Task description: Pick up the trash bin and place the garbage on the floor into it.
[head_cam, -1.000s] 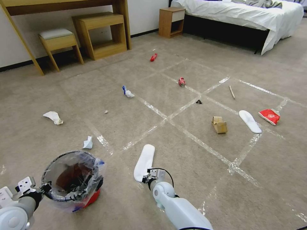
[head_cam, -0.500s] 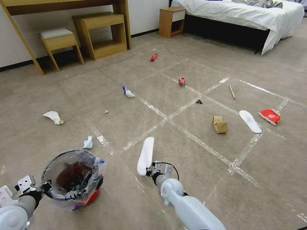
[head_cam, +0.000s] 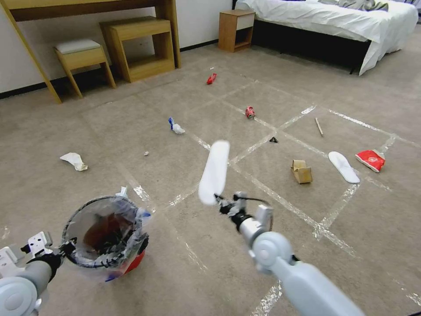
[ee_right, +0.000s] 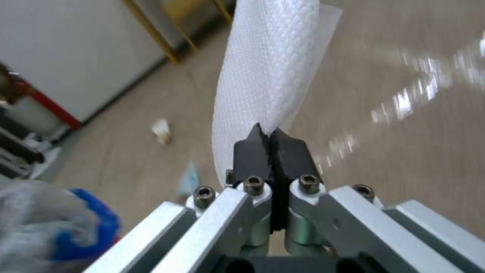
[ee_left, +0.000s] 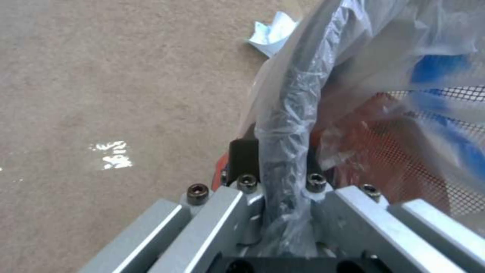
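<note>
Two white slipper soles: one (head_cam: 214, 172) pinched in the closed right gripper (head_cam: 222, 205), one (head_cam: 343, 166) well beyond; left gripper (ee_left: 279, 157) clamps the trash bin (head_cam: 105, 231) rim, seen from its wrist

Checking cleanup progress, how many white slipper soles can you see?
2. One slipper sole hangs pinched in the right claw, lifted off the floor. The other sole lies beside the red wrapper.
</note>
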